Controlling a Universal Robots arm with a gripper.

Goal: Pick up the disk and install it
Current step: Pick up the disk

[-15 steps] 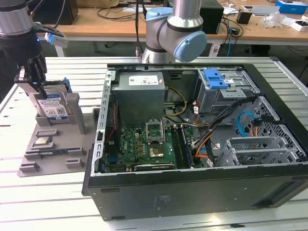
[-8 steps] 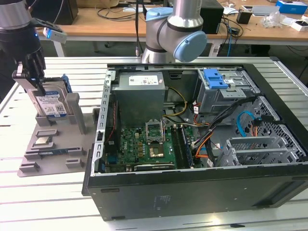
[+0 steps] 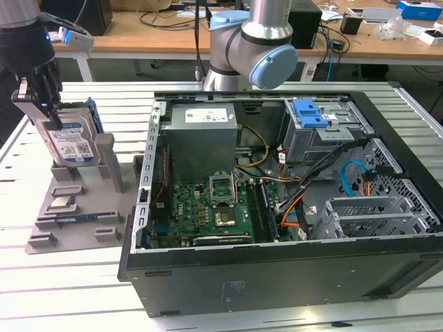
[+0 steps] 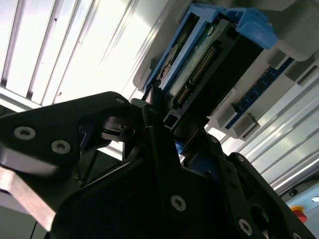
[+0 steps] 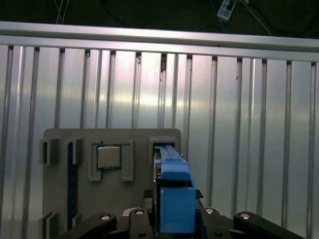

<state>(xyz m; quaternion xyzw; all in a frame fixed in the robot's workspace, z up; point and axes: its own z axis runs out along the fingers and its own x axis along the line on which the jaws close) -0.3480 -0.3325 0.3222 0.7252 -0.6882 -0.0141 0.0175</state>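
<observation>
The disk [image 3: 69, 142] stands on edge in a grey fixture [image 3: 76, 221] on the slatted metal table [image 3: 69, 304], beside an open computer case [image 3: 277, 207], with cluttered benches [image 3: 138, 38] behind. The gripper [image 3: 45, 111] reaches down and seems clamped on the disk's upper edge.

The disk [image 3: 69, 142] looks like silver metal with a paper label, framed in glossy blue plastic; the holder tray [image 3: 90, 199] is matt grey, probably plastic; the counter [image 3: 55, 290] is ribbed, shiny metal.

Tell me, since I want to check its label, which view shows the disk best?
The exterior view: the disk stands on edge in the grey fixture, label face visible. The second wrist view shows its connector edge; the first wrist view, its blue carrier edge-on.
</observation>
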